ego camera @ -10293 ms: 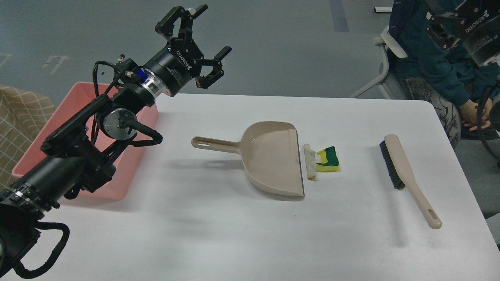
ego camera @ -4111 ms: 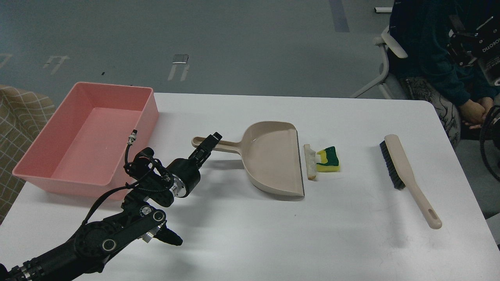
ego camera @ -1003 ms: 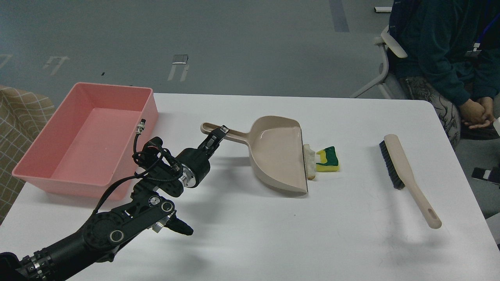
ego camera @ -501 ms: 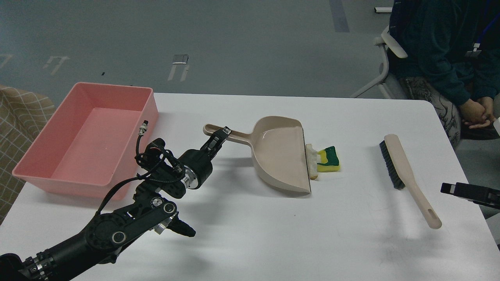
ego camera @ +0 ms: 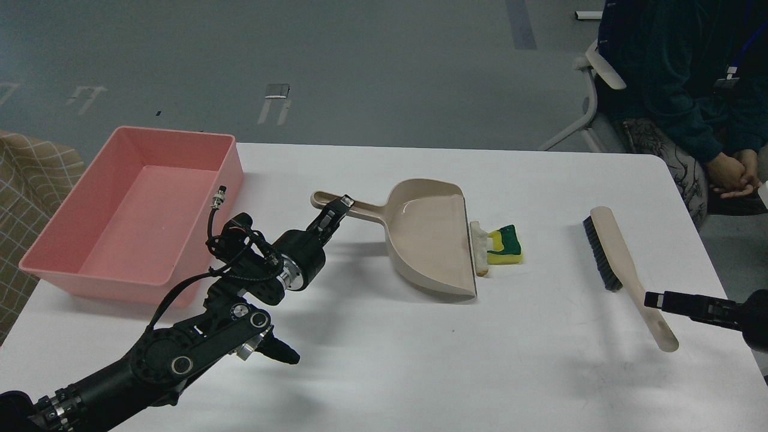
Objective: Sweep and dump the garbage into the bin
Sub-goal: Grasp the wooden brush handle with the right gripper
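Note:
The garbage lies mid-table: a yellow and green sponge scrap (ego camera: 504,245) with an off-white strip (ego camera: 479,246) touching its left side. The beige dustpan (ego camera: 429,236) rests with its open edge against the strip. My left gripper (ego camera: 333,212) is shut on the dustpan's handle (ego camera: 351,207). The beige brush (ego camera: 624,270) with black bristles lies at the right. My right gripper (ego camera: 653,299) comes in from the right edge, next to the brush handle; it is seen edge-on and its fingers cannot be told apart. The pink bin (ego camera: 135,210) stands at the far left, with nothing in it.
A seated person (ego camera: 684,90) and a chair are beyond the table's far right corner. A checked cloth (ego camera: 24,186) lies left of the bin. The white table (ego camera: 420,360) shows bare surface at the front.

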`<state>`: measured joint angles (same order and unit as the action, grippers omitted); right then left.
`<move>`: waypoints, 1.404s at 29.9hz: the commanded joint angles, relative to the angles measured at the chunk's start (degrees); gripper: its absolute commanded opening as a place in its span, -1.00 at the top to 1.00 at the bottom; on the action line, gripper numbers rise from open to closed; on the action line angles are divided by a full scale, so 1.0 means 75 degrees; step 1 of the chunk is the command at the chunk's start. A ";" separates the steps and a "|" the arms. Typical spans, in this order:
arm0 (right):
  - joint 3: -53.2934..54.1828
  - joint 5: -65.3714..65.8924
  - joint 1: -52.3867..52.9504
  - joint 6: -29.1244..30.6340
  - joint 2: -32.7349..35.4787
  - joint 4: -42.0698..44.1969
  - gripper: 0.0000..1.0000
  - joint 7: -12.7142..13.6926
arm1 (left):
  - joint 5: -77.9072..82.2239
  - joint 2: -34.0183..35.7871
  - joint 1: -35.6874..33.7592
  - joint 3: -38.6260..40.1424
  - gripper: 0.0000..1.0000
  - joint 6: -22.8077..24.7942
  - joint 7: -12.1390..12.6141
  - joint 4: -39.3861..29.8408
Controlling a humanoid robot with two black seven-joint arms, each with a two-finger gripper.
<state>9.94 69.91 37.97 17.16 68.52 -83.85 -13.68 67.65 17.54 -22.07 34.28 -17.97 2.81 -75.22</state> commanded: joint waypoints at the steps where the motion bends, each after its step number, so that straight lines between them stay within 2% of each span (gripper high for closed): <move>1: -0.0001 0.0006 -0.0082 -0.0014 -0.0125 0.0000 -0.57 0.0031 | 0.0003 0.0006 0.0001 0.0000 1.00 -0.0007 0.0001 -0.0014; 6: -0.0001 0.0006 -0.0106 -0.0014 -0.0207 0.0000 -0.56 0.0031 | 0.0003 0.0006 0.0001 0.0000 1.00 -0.0007 0.0001 -0.0014; 9: -0.0001 0.0030 -0.0117 -0.0014 -0.0207 0.0000 -0.48 0.0031 | 0.0003 0.0006 0.0013 0.0000 1.00 -0.0007 0.0000 -0.0014; 11: -0.0001 0.0030 -0.0141 -0.0014 -0.0207 -0.0023 -0.34 0.0019 | 0.0003 0.0006 0.0013 0.0000 1.00 -0.0007 -0.0011 -0.0014; 16: -0.0001 0.0041 -0.0152 -0.0014 -0.0207 -0.0023 -0.27 0.0019 | 0.0003 0.0017 0.0013 0.0000 1.00 -0.0007 -0.0011 -0.0014; 26: -0.0001 0.0053 -0.0223 -0.0014 -0.0195 -0.0035 -0.24 0.0008 | 0.0003 0.0029 0.0059 0.0000 1.00 -0.0007 -0.0023 -0.0061; 42: -0.0001 0.0217 -0.0281 -0.0190 -0.0195 -0.0023 0.07 0.0008 | 0.0003 0.0029 0.0059 0.0000 1.00 -0.0018 -0.0035 -0.0072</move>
<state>9.94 71.51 36.08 16.28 67.06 -84.02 -13.71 67.68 17.75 -21.62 34.28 -18.08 2.56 -75.71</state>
